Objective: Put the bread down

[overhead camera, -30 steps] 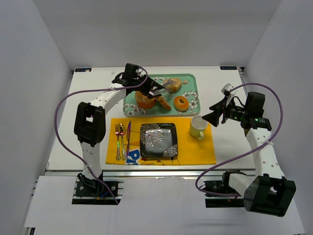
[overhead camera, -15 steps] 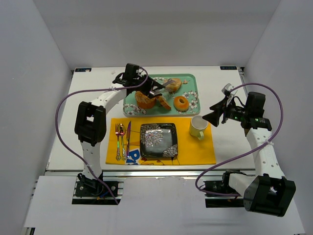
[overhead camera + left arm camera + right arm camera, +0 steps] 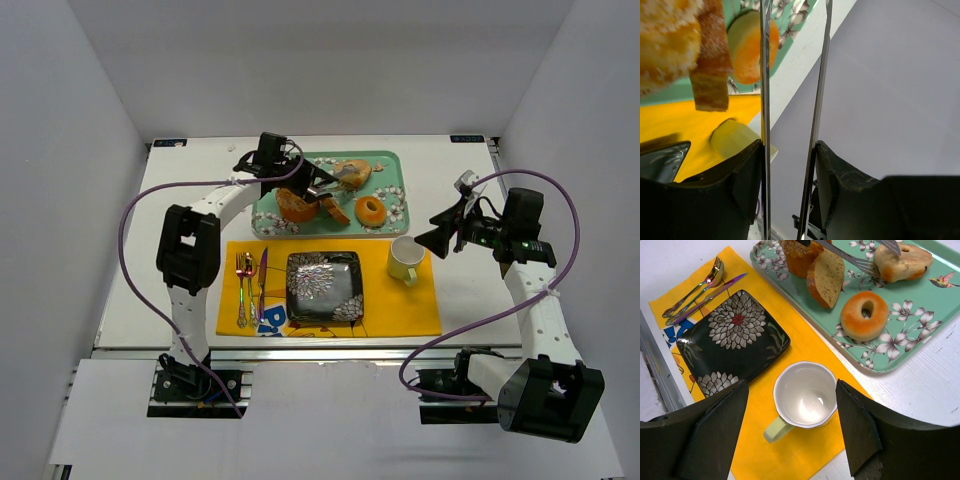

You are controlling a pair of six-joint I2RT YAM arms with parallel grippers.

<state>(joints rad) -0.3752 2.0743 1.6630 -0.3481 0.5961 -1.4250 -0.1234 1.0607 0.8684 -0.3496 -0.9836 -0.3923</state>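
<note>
Across the white surface (image 3: 470,290), past the black flowered square plate (image 3: 730,340), the teal floral tray (image 3: 925,305) held the pale tan, bagel-like bread (image 3: 903,261) along its far edge, where the left end effector (image 3: 789,190), clamped on long metal tongs (image 3: 764,75), held their tips. A clean lift likely called for a firm squeeze across the bun before carrying it clear of the bright orange donut (image 3: 864,315). The right end effector (image 3: 438,238) hung open and empty by the white cup (image 3: 805,392), and both its wrist camera and the top camera showed the forked tips meeting the bread, which the left wrist camera's view cut off.
</note>
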